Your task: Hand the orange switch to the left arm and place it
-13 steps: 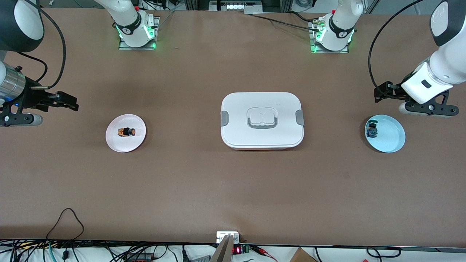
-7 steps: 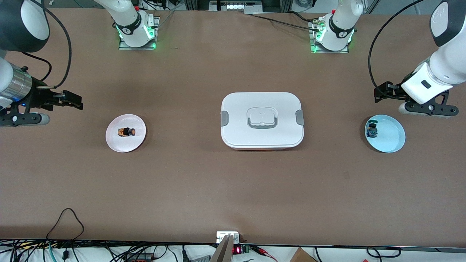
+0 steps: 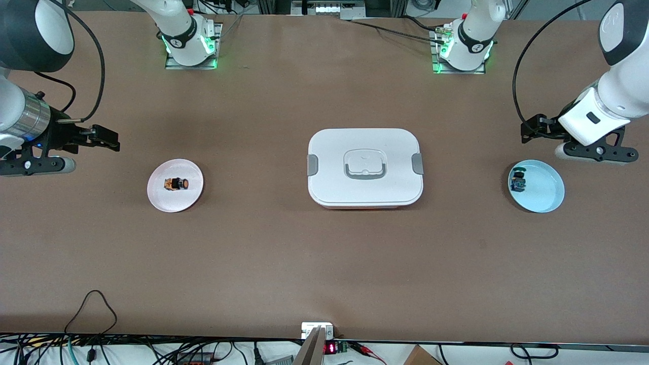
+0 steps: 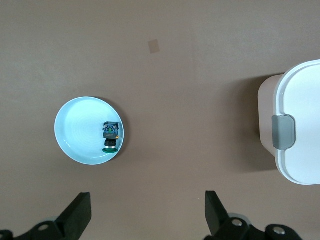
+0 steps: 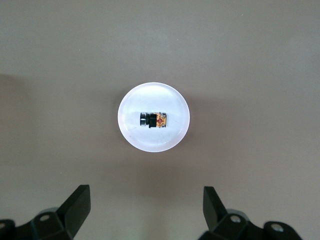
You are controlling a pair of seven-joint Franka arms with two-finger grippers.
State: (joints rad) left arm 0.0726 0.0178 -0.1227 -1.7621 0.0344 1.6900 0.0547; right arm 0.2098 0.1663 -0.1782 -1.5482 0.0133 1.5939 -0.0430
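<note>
The orange switch (image 3: 176,183) lies on its side on a small pink plate (image 3: 160,195) toward the right arm's end of the table. It also shows in the right wrist view (image 5: 153,120). My right gripper (image 3: 104,138) is open and empty over bare table just outside that plate; in its wrist view (image 5: 145,205) the jaws stand wide apart. The white box (image 3: 365,167) sits shut mid-table, and its edge shows in the left wrist view (image 4: 305,125). My left gripper (image 3: 531,131) waits open and empty over the table beside a light blue plate (image 3: 545,190); its wrist view (image 4: 147,210) shows the same.
The blue-bodied, green-capped switch (image 3: 518,181) lies on the light blue plate, also in the left wrist view (image 4: 111,136). Both arm bases stand farthest from the front camera. Cables and a small electronics unit (image 3: 318,330) line the table's nearest edge.
My right gripper has moved a little toward the pink plate and the table's middle. The left arm, the switches and the box have not moved.
</note>
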